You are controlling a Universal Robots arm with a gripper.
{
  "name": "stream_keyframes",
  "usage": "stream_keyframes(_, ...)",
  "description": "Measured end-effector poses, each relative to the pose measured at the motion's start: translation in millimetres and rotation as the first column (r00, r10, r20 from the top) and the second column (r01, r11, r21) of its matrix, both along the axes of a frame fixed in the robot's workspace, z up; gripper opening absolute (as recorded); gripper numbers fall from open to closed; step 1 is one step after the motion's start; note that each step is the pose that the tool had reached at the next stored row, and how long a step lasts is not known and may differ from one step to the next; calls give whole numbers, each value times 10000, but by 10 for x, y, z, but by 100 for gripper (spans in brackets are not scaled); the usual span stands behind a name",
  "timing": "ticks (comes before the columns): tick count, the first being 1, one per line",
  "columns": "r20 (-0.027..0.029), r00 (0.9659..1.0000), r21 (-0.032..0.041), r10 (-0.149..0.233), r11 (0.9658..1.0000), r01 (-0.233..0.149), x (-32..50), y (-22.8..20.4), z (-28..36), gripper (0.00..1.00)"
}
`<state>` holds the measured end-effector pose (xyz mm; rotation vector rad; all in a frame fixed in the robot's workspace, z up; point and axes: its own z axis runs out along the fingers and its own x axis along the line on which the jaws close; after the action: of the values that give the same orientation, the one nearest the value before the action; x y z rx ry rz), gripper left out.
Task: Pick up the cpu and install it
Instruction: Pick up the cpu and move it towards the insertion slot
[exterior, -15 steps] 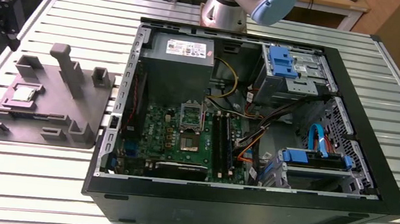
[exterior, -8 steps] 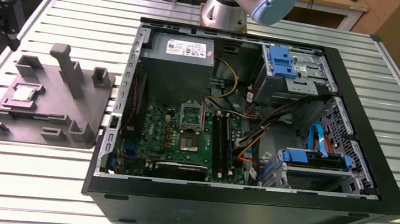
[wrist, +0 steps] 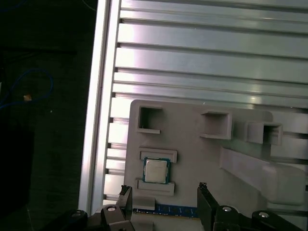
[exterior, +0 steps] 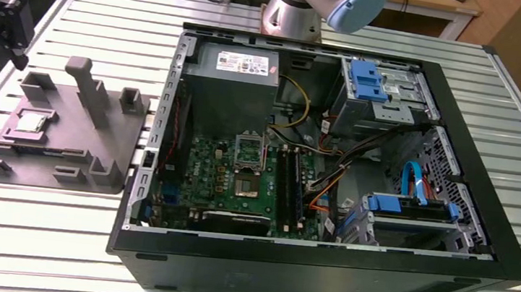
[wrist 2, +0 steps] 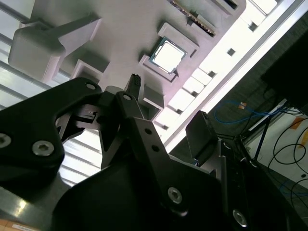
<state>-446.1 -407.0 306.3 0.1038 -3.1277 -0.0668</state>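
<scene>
Clearly spread and empty, the gripper [wrist: 165,206] hangs short of the cpu [wrist: 156,170], which sits ahead of its gap in the grey fixture [wrist: 192,159]. Best centre, then pinch the chip's rib-free edges. The exterior view adds the green motherboard [exterior: 202,165], well away from the gripper.

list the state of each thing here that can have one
small square silvery-grey cpu: flat in its pocket on the grey plastic fixture tray, not held
black two-finger gripper: open, empty, clear of the cpu
black computer case: side panel off, inside exposed
silver socket frame on the green motherboard: looks flipped open
</scene>
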Motion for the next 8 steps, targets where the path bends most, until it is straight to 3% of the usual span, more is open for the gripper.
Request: stream_keyframes(8,0,10000,-2,1,10000,-1,1,-4,-26,65)
